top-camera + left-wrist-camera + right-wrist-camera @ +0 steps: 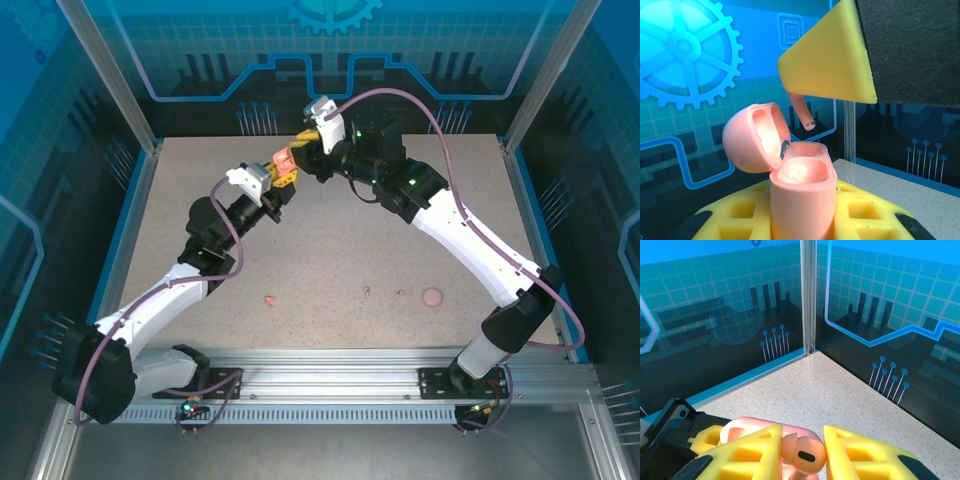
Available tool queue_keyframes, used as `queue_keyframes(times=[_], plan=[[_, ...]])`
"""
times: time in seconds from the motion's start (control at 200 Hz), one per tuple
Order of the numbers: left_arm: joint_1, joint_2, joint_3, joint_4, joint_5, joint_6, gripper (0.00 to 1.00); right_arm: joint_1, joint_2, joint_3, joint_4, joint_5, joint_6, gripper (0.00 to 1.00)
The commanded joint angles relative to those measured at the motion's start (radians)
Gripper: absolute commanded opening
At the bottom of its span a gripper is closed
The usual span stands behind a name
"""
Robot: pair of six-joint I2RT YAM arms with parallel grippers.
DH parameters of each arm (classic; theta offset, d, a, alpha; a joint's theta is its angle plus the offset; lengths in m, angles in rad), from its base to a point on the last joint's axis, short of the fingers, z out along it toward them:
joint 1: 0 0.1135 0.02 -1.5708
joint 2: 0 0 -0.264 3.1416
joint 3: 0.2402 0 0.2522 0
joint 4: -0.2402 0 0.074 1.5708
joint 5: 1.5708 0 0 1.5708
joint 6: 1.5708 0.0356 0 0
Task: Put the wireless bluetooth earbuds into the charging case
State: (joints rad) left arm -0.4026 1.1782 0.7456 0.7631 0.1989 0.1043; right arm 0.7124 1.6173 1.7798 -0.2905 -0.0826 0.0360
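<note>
**Right gripper** [802,436]: its yellow, waffle-moulded foam fingers [747,452] are closed onto a smooth salmon-pink plastic earbud [801,452], with the rounded head between the pads. From the left wrist you see the earbud's slim stem [801,111] pointing down, just above the case and not touching it.

**Left gripper** [801,222]: pinched tight on the lower body of the glossy salmon-pink, pillow-shaped plastic charging case [802,172]. The case is held upright above the table with its hinged lid [752,137] thrown back.

**Progress:** both moulded wells look empty, so you should judge that no earbud is seated yet. The first is poised for insertion. Left to do: lower this one in, then fetch the second.

**Table:** a small pink lump [269,299] lies on the speckled beige tabletop [384,224], well apart from the case. It may be that second earbud, but it is too small to tell.

**Handling:** the hard, slick shell will likely slip in the foam if the stem meets the rim off-line.
</note>
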Motion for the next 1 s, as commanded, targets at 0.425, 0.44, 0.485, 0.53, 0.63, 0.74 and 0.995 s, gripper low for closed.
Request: queue_keyframes(times=[0.425,0.44,0.485,0.53,0.63,0.74,0.995], plan=[[-0.007,-0.004,0.042,0.01,-0.015,0.003,0.0,-0.005,0.006,-0.038,0.019,0.021,-0.018,0.25],[-0.008,-0.005,0.041,0.01,-0.016,0.003,0.0,-0.005,0.006,-0.04,0.022,0.022,-0.018,0.25],[-0.008,-0.003,0.044,0.009,-0.017,0.003,0.0,-0.005,0.004,-0.044,0.022,0.024,-0.018,0.25],[-0.007,-0.005,0.043,0.008,-0.017,0.002,0.0,-0.005,0.003,-0.047,0.024,0.026,-0.02,0.25],[-0.007,-0.004,0.043,0.008,-0.018,0.002,0.0,-0.005,0.001,-0.052,0.027,0.034,-0.026,0.25],[-0.008,-0.005,0.045,0.007,-0.017,0.001,0.0,-0.005,0.002,-0.052,0.024,0.038,-0.043,0.25],[-0.007,0.001,0.047,0.006,-0.019,-0.002,0.0,0.032,0.004,-0.045,-0.019,0.039,-0.154,0.24]])
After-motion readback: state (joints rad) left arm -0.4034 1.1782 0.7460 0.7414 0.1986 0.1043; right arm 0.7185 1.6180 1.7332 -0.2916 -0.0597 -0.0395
